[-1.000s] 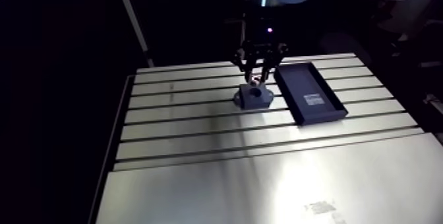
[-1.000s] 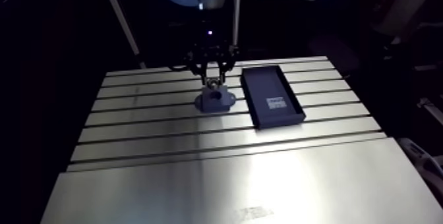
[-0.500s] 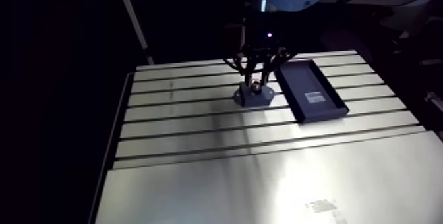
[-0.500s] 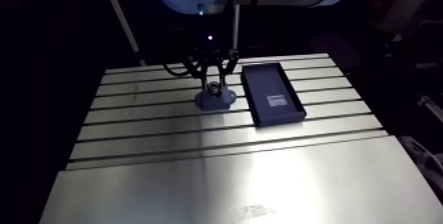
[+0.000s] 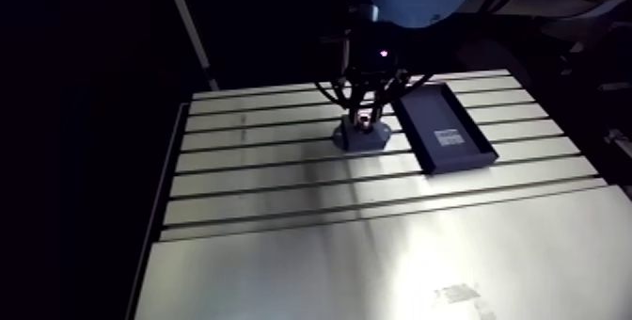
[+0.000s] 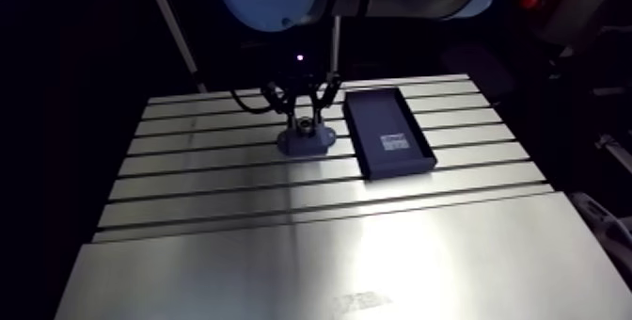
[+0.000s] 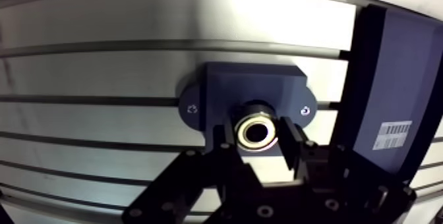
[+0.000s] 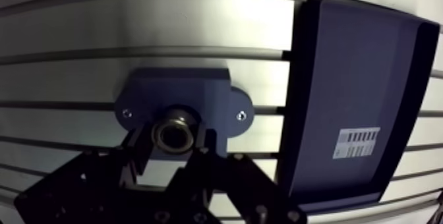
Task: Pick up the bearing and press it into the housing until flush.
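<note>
In the arm view the wrist comes straight down over the dark housing, which sits on the slotted table with a dark tray just beside it. At this range the bearing cannot be made out, and neither can how the jaws stand.

The wrist view settles both. The jaws are pinching the bearing, one finger pressed on each side of its outer ring. Its open face is turned up toward the camera, so its axis runs down toward the table, in line with the approach. It has no long axis to speak of (it is a short ring). The housing lies directly under and just ahead of the jaws. Its two screw ears stretch crosswise, so its long axis runs along the table slots and the same way as the line from finger to finger. The bearing appears centred over the raised middle block, at the bore. How deep it sits is hidden by the ring itself. By my judgement the press comes next, straight down along that shared axis, and any tilt would jam the ring.
</note>
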Action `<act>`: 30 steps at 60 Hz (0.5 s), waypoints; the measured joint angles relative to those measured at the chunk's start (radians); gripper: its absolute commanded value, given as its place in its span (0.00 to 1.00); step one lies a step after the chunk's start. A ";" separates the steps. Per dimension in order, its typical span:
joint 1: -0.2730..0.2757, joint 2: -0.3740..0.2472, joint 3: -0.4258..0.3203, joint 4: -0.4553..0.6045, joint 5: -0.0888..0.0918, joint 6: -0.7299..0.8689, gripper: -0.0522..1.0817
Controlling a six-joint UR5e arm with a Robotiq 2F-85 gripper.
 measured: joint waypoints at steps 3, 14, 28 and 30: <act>0.000 0.000 0.000 -0.001 0.000 0.000 0.63; -0.001 0.002 0.001 -0.002 0.000 -0.001 0.63; -0.002 0.008 0.001 -0.003 -0.001 -0.001 0.63; -0.002 0.008 0.001 -0.003 -0.001 -0.001 0.63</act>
